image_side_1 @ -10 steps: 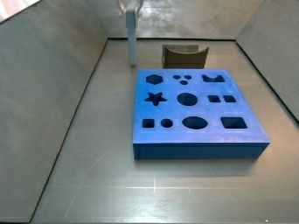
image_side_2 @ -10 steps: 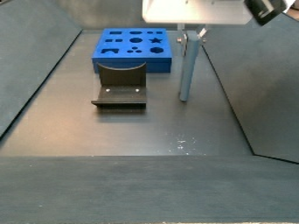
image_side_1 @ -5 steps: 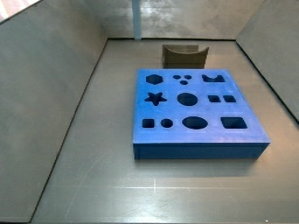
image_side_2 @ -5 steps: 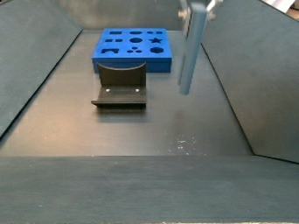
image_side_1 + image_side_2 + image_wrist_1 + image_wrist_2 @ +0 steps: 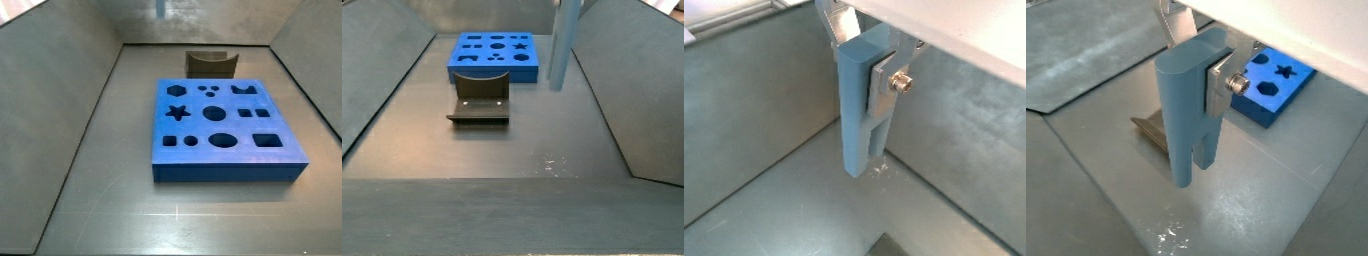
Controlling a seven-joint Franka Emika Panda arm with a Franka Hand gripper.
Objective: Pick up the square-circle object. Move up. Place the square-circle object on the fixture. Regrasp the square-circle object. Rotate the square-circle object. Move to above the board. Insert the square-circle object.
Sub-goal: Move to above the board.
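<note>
Wrist view, facing the floor: my end effector point(image 5: 871, 75) holds the square-circle object point(image 5: 861, 110) by its upper part, silver fingers point(image 5: 889, 80) closed narrowly on it, the peg hanging vertically with its lower end free and clear of the floor.

Wrist view, facing the board: the same grip; the board point(image 5: 1276, 85) lies beyond the peg, and the fixture point(image 5: 1150, 130) shows partly behind it, lower down and well apart from its tip.

Side view from the board's near edge: only a sliver of the peg point(image 5: 158, 10) shows above and behind the fixture point(image 5: 209, 64); the end effector is out of frame.

Side view from the fixture's side: the peg point(image 5: 565, 45) hangs beside the board point(image 5: 496, 57), high up and to the right of the fixture point(image 5: 478, 105).

Risk, as I judge it: the grip sits high on a long peg, so any contact with the fixture's notch wall during descent could lever it askew or make it slip between the pads.
</note>
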